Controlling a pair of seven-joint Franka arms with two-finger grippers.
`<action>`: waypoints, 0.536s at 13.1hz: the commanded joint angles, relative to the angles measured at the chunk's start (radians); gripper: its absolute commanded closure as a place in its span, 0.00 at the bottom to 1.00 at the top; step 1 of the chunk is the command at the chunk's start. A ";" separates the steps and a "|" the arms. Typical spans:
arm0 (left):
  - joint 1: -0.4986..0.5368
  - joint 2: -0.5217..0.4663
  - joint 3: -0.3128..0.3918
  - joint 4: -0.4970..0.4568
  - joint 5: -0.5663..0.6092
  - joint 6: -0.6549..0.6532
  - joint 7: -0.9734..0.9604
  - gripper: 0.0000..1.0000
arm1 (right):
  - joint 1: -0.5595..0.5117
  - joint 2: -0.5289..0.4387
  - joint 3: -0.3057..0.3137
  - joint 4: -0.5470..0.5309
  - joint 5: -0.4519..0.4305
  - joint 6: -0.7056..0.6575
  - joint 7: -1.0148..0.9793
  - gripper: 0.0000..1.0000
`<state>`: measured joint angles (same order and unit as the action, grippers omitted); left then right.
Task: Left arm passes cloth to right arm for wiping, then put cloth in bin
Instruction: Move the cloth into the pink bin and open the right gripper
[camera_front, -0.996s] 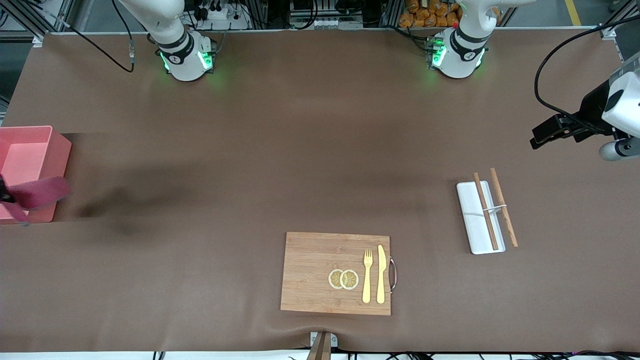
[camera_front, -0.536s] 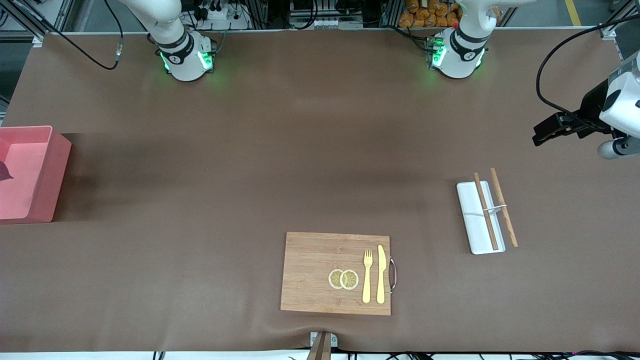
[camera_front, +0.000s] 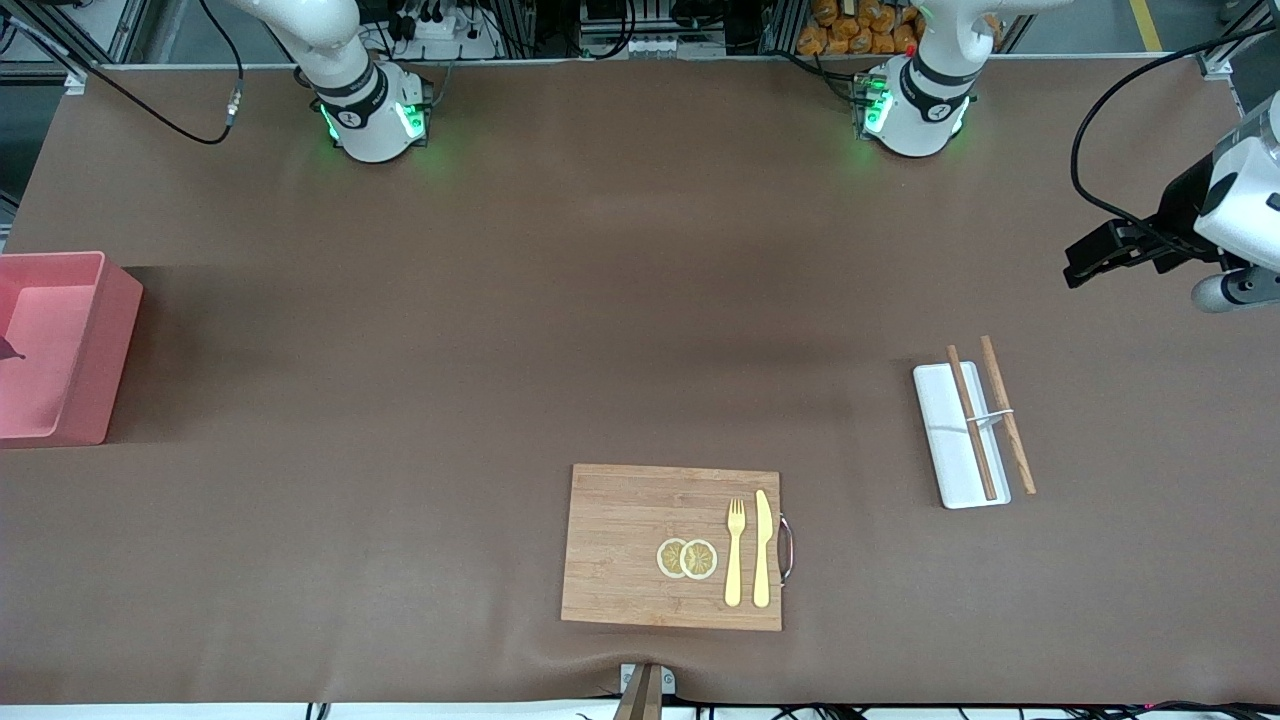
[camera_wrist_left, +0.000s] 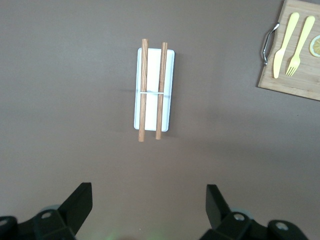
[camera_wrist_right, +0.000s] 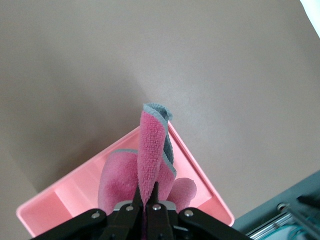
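A: Start with the front view. What's changed?

B: A second ago the cloth hung in plain sight over the nearer wall of the bin (camera_front: 70, 345), at the right arm's end of the worktop (camera_front: 500, 330). Now only a dark sliver shows at the picture's edge over the bin, and the right gripper itself is out of frame there. I'd judge the wiping done and the drop about to happen. The left gripper (camera_front: 1085, 262) waits in the air over the left arm's end of the worktop and has drifted only slightly.

A: And the rest?

B: Unmoved: the wooden board (camera_front: 672, 546) with fork, knife and lemon slices, and the white tray (camera_front: 958, 436) with chopsticks across it.

A: Left wrist view?

B: The left fingers (camera_wrist_left: 80, 200) are spread wide with nothing between them, above bare worktop near the tray.

A: Right wrist view?

B: The right gripper (camera_wrist_right: 148, 199) has its fingers pinched tight on the cloth (camera_wrist_right: 150, 160). The cloth hangs straight down from them, long axis vertical, bunched in loose folds with its free, grey-edged end pointing down. It sits over the bin (camera_wrist_right: 210, 185), though that free end looks to be about at one wall's rim, so I can't tell that all of it is over the opening. Letting go a little further inward seems safer
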<state>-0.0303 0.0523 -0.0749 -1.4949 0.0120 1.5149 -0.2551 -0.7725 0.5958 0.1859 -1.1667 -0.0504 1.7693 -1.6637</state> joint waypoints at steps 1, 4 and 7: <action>-0.003 -0.034 -0.002 -0.038 0.028 0.021 0.028 0.00 | -0.027 0.018 0.020 0.013 0.018 0.027 -0.082 0.83; -0.003 -0.041 0.000 -0.045 0.028 0.036 0.040 0.00 | -0.042 0.019 0.021 0.012 0.021 0.025 -0.090 0.00; -0.003 -0.074 0.000 -0.088 0.028 0.065 0.042 0.00 | -0.025 0.010 0.026 0.013 0.020 0.022 -0.068 0.00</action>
<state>-0.0302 0.0414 -0.0753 -1.5107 0.0120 1.5401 -0.2323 -0.7905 0.6105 0.1875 -1.1646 -0.0465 1.7974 -1.7238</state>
